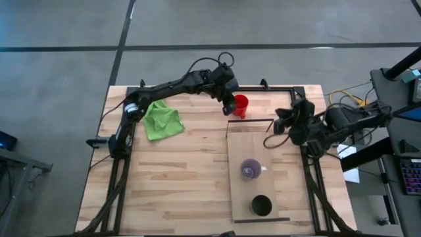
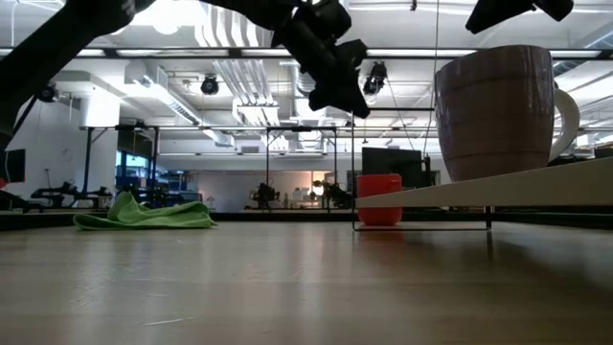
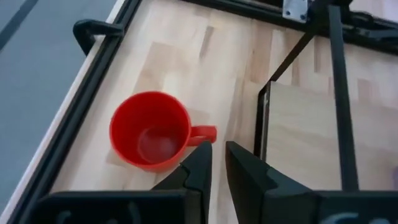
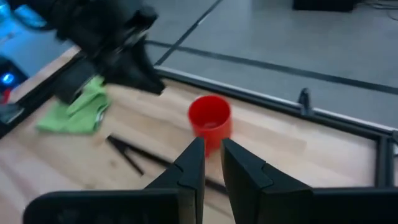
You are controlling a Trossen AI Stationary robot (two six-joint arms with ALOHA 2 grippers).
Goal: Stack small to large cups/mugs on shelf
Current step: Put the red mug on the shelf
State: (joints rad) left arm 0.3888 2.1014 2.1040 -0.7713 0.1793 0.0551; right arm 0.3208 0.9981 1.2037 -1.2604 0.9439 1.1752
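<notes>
- Your left gripper (image 1: 230, 105) hovers just beside the red cup (image 1: 241, 105), fingers nearly closed, empty.
- Your right gripper (image 1: 281, 122) moves high near the shelf (image 1: 245, 146), fingers nearly closed, empty.
- Purple cup (image 1: 250, 169) and black cup (image 1: 261, 205) stand on the shelf.

Red cup (image 4: 210, 122) upright on the plank tabletop (image 4: 280, 149), open mouth up; left gripper (image 4: 127, 68) just beside it, dark and raised above the wood; green cloth (image 4: 78, 109) crumpled past that; right gripper (image 4: 212, 163) nearest, fingers nearly closed, narrow gap, holding nothing.
</notes>
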